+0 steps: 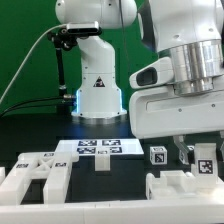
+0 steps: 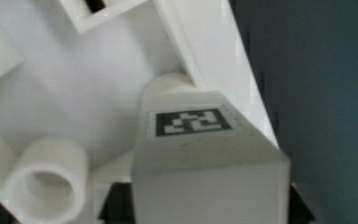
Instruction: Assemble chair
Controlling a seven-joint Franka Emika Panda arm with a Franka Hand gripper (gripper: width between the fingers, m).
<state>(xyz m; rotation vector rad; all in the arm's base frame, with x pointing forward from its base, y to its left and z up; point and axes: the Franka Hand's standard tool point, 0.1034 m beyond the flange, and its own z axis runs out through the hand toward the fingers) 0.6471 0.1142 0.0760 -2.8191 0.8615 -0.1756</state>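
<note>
**Gripper closing on a chair part at the front of the table**

The step in hand seems to be the grasp of one chair part. In the exterior view the gripper (image 1: 196, 152) is low over the table (image 1: 140, 168), near its front edge on the exterior view's right, and a tagged white part (image 1: 203, 161) stands between the fingers. The wrist view shows a tagged block (image 2: 202, 150) very close to the camera, with a round peg (image 2: 51, 185) beside it and a larger white slab (image 2: 105, 70) behind. The fingers already press the part.

My judgement is that the next move needs a firm and centred grip before any lift, because a blocky part pinched off-centre can turn in the fingers.

The arm comes down steeply from above, with the wrist about vertical and the hand pointing to the table.

Other chair parts (image 1: 40, 175) lie along the front edge on the exterior view's left, well apart from the gripper. The marker board (image 1: 98, 147) lies flat in the middle of the table, behind them.
</note>
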